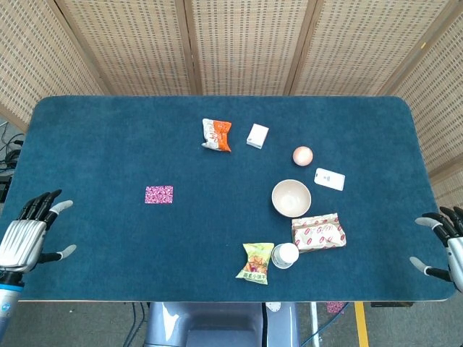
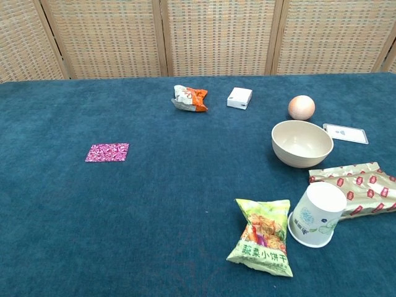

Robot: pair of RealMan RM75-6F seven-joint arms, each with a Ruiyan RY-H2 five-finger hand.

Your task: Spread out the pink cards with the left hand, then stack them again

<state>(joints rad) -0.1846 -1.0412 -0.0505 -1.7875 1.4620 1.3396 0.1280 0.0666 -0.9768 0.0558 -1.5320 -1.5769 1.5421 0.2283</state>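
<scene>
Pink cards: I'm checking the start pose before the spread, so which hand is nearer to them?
Left. The left hand hangs open at the table's left edge, near-left of the pink cards. The right hand is at the far right edge, across the table.

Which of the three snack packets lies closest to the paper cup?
The green snack packet: it lies right beside the paper cup. The red-patterned one is just behind; the orange lies far off.
</scene>
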